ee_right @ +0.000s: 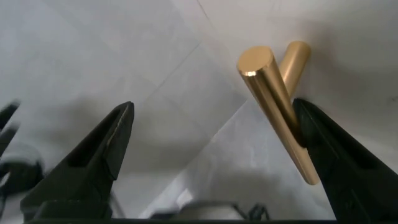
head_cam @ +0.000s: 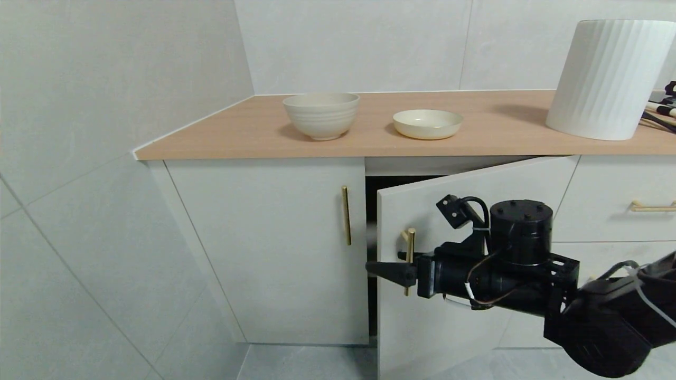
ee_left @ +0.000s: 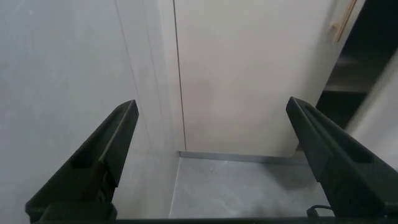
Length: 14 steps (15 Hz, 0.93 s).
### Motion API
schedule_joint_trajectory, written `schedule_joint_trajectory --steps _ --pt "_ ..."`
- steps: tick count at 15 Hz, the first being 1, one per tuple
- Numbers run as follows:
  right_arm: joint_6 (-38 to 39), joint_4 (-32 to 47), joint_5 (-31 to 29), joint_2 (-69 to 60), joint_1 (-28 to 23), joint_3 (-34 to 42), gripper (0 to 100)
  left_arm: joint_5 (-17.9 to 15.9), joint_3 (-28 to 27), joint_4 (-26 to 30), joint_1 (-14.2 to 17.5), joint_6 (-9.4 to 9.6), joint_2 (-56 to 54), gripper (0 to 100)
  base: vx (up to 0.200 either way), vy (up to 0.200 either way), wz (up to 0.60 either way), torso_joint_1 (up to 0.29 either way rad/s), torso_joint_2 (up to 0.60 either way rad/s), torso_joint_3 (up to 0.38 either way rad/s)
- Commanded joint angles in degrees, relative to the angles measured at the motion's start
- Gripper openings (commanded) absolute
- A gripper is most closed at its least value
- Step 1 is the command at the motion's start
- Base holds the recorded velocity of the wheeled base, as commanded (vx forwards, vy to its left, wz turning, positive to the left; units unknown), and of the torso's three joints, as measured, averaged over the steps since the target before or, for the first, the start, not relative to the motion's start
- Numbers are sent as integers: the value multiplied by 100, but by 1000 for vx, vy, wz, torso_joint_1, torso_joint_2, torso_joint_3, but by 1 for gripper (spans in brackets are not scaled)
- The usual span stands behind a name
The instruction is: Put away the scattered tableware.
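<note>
Hanging nearest, low before the cabinet: right gripper (head_cam: 383, 269), black, held level, jaws apart. The brass handle (head_cam: 408, 258) of the right cabinet door (head_cam: 422, 327) stands in the gap between them, close against one jaw and not clamped; whether it touches cannot be told.
Right cabinet door: white, standing partly open, with a dark gap at its free edge.
Left gripper (ee_left: 211, 102): jaws wide apart, holding nothing, facing the foot of the left cabinet door (head_cam: 264, 248) and the grey floor (ee_left: 236, 193).
Left cabinet door: white, shut, with an upright brass bar handle (head_cam: 346, 215) near its inner edge.
Right of the open door: white drawer fronts, one with a level brass pull (head_cam: 652, 206).
Above the cabinet: wooden tabletop (head_cam: 237, 132).
On it, toward the left: one deep cream bowl (head_cam: 321, 115), upright. To its right, near but not touching: one shallow cream dish (head_cam: 428, 123), upright.
Farther right, well apart from both: a tall white ribbed vessel (head_cam: 607, 79). Beside it are some utensils (head_cam: 663, 111), kind unclear.
Behind everything: pale tiled wall (head_cam: 369, 42).
</note>
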Motion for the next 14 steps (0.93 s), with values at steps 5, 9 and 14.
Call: schedule_joint_trajectory --steps 5,9,14 --pt "-208 -432 87 -488 249 917 100 -5 0 -18 0 161 0 100 0 0 0 0 0 0" --pt "-216 -441 78 -550 249 926 100 -866 -1652 431 -43 223 527 100 0 0 0 0 0 0" --pt "-216 -441 78 -664 267 970 100 -2000 -4157 861 -52 187 4008 100 0 0 0 0 0 0"
